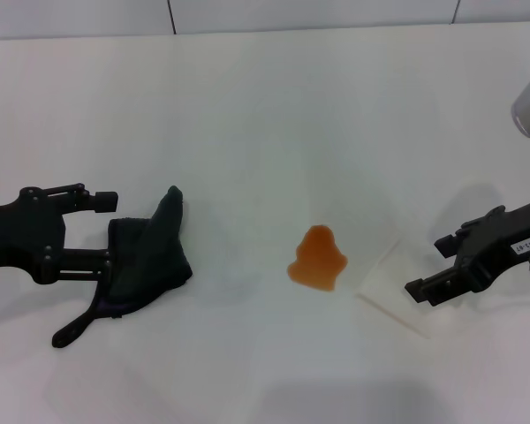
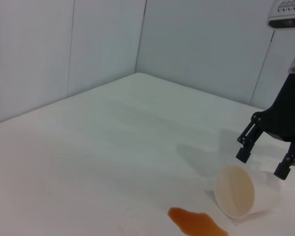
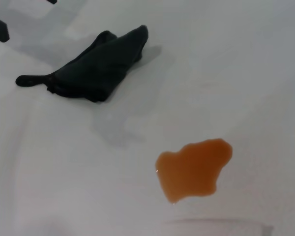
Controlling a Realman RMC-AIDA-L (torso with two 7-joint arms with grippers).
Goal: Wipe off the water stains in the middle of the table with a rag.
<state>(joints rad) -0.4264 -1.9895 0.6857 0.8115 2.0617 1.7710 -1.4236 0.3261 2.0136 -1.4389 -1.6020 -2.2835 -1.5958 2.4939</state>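
Beside rag (image 1: 146, 261), left claw (image 1: 104, 231) (raised, spread).

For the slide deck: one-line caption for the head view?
Left claw open near the black rag, orange puddle unwiped mid-table, right claw over tipped cup.

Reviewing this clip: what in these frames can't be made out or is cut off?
- Left gripper: head view shows it at the rag, but its arm is cut off by the left edge.
- Right gripper: its arm runs off the head view's edge.
- Paper cup: nearly invisible against the white table in the head view.
- Water stains: cut by the left wrist view's edge.
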